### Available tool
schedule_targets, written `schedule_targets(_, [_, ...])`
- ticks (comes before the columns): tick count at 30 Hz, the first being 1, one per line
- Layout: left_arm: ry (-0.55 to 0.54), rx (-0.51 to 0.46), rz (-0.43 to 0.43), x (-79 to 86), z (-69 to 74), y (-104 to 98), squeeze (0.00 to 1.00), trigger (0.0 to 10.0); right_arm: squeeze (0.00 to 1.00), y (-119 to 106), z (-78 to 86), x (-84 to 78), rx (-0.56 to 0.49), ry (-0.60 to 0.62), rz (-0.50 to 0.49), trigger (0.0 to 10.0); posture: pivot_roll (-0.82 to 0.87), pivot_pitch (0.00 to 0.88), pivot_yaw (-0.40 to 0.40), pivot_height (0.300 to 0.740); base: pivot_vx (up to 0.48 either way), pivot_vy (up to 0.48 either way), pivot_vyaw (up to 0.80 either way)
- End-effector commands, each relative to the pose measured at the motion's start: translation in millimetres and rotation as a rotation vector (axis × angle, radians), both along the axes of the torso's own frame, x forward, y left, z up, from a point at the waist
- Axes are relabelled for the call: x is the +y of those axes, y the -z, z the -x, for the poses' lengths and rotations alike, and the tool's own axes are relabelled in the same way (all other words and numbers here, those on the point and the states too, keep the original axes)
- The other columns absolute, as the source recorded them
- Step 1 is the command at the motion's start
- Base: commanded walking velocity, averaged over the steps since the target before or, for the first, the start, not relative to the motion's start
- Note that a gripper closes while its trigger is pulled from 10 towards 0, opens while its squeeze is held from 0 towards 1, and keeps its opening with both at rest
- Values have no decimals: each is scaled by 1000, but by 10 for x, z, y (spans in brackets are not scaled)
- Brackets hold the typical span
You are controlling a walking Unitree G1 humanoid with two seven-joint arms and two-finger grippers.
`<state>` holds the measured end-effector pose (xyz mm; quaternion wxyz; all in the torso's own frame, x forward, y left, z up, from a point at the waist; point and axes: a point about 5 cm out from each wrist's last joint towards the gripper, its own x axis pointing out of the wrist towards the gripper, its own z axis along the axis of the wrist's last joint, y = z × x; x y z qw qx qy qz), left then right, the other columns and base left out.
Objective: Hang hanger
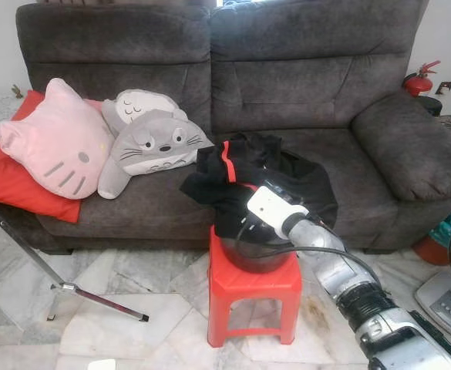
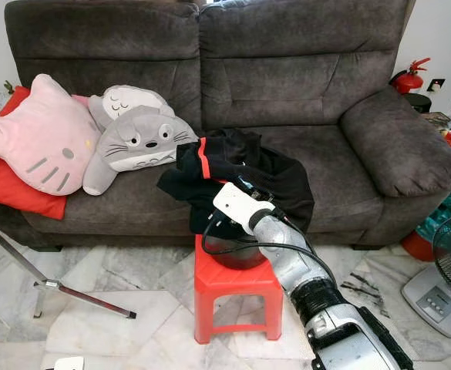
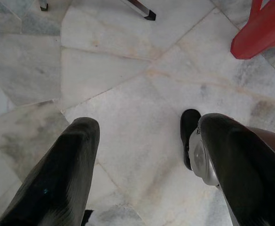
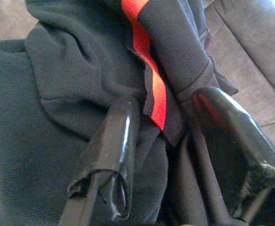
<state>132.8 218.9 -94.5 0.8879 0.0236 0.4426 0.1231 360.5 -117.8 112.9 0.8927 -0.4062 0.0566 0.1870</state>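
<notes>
Right by the camera, the robot's silver right arm (image 1: 348,270) reaches out over a red stool (image 1: 254,289). Its right gripper (image 4: 168,122) sits on a black shirt with a red stripe (image 1: 256,181). The two black fingers (image 4: 113,146) are apart, with folds of cloth between them. The shirt lies on the front edge of the grey sofa (image 1: 287,85) and hangs down over a dark pot (image 1: 256,250) on the stool. I can't see a hanger. Down low, the left gripper (image 3: 142,155) hangs above the marble floor (image 3: 128,84), fingers wide apart. Two plush pillows (image 1: 94,142) rest on the sofa's left side.
</notes>
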Motion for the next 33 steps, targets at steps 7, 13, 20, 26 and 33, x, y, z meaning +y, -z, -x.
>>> schedule_targets(7, [-7, 20, -2, 16, 45, 16, 0, 10000, 0, 7, -44, 13, 17, 4, 0, 10000, -77, 0, 61, 740, 0, 0, 0])
schedule_targets(13, [-7, 18, -1, 15, 42, 15, 0, 10000, 0, 16, -61, 30, 26, 1, -7, 10000, -75, 0, 61, 740, 0, 0, 0])
schedule_targets(20, [-8, 18, -5, 15, 42, 14, 0, 10000, 0, -76, -91, 186, -8, -86, -26, 0, -74, 0, 63, 740, 0, 0, 0])
schedule_targets(26, [-8, 18, -5, 15, 44, 15, 0, 10000, 0, -97, -119, 189, -13, -68, -24, 10000, -72, 0, 61, 740, 0, 0, 0])
schedule_targets(33, [-6, 21, 0, 10, 45, 17, 0, 10000, 0, -79, -141, 134, -2, -37, -11, 10000, -74, 0, 62, 740, 0, 0, 0])
